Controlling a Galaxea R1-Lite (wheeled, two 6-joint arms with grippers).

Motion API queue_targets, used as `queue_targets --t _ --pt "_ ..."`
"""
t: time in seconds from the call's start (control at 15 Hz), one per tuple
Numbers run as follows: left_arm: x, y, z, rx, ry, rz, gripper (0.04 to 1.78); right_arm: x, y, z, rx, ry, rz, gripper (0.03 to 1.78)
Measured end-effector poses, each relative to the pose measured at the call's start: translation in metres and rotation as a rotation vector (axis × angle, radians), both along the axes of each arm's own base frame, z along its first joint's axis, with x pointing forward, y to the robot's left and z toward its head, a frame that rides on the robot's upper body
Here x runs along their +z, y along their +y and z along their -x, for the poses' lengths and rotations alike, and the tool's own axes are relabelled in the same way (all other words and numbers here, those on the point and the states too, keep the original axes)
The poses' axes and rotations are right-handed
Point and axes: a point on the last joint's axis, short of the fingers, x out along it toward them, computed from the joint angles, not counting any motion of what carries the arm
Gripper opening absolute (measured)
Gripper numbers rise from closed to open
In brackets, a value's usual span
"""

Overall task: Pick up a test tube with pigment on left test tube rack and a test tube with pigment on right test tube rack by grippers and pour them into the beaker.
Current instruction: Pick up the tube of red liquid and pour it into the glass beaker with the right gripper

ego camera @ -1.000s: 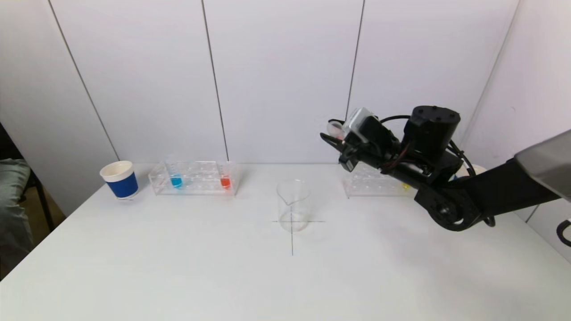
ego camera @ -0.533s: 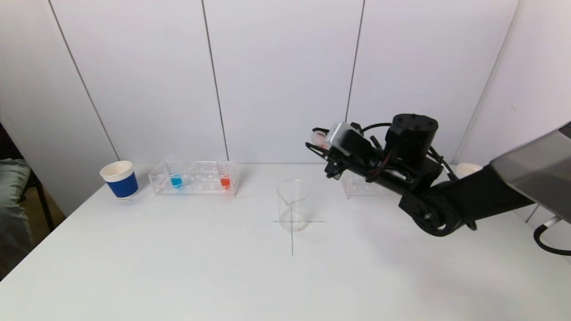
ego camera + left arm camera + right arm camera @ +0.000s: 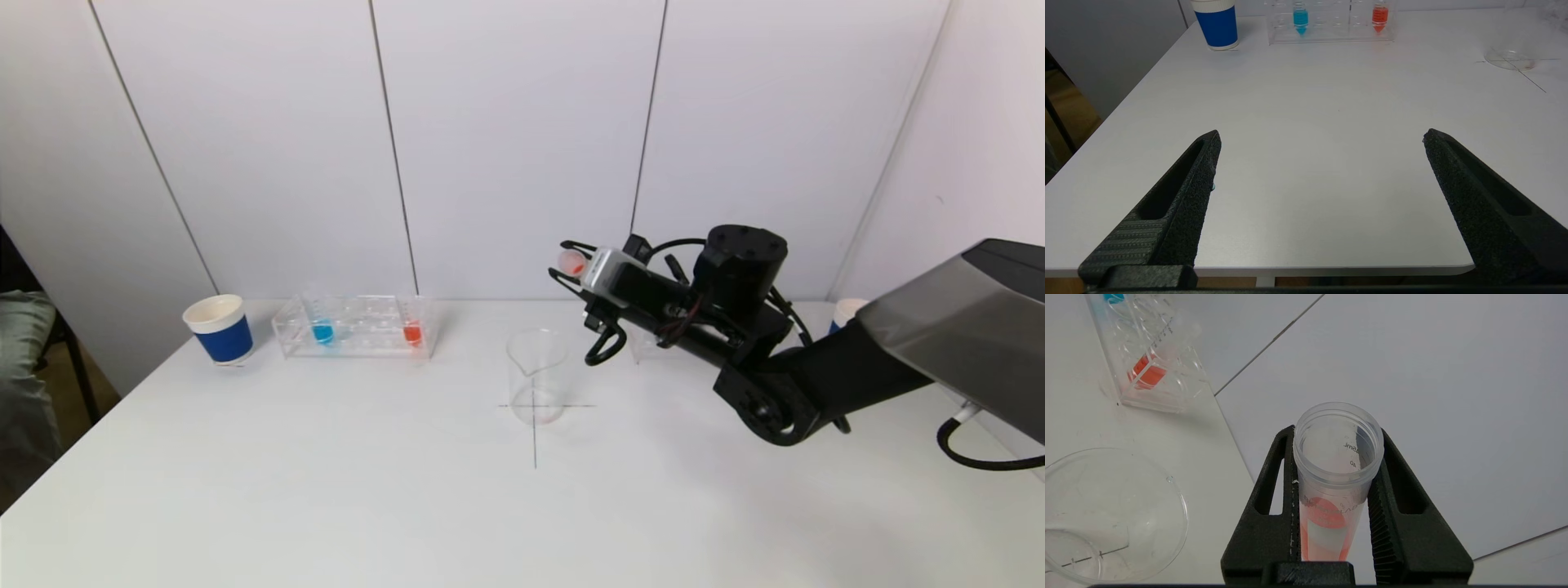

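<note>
My right gripper [image 3: 573, 266] is shut on an open test tube [image 3: 570, 262] with red pigment, tipped well over. It hangs above and just right of the clear beaker [image 3: 536, 374]. The right wrist view shows the tube [image 3: 1337, 457] clamped between both fingers, with the beaker [image 3: 1106, 514] off to one side below. The left test tube rack [image 3: 356, 327] holds a blue tube [image 3: 322, 331] and a red tube [image 3: 412, 332]. My arm hides most of the right rack [image 3: 645, 346]. My left gripper [image 3: 1321, 135] stands open and empty over the table's near left edge.
A blue paper cup [image 3: 220, 328] stands left of the left rack. Another cup [image 3: 844, 314] peeks out behind my right arm. A cross is drawn on the white table [image 3: 326, 490] under the beaker. A wall stands close behind the racks.
My right arm has carried the tube leftward and slightly down, from above the right rack to beside the beaker, tipping it further. The left gripper has not moved.
</note>
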Motion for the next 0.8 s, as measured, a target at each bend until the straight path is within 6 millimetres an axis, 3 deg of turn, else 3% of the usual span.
queue_targets --t 0.8 --pt "0.0 0.0 0.0 0.0 0.0 0.0 1.73 -0.018 0.016 0.003 0.019 -0.039 0.067 0.52"
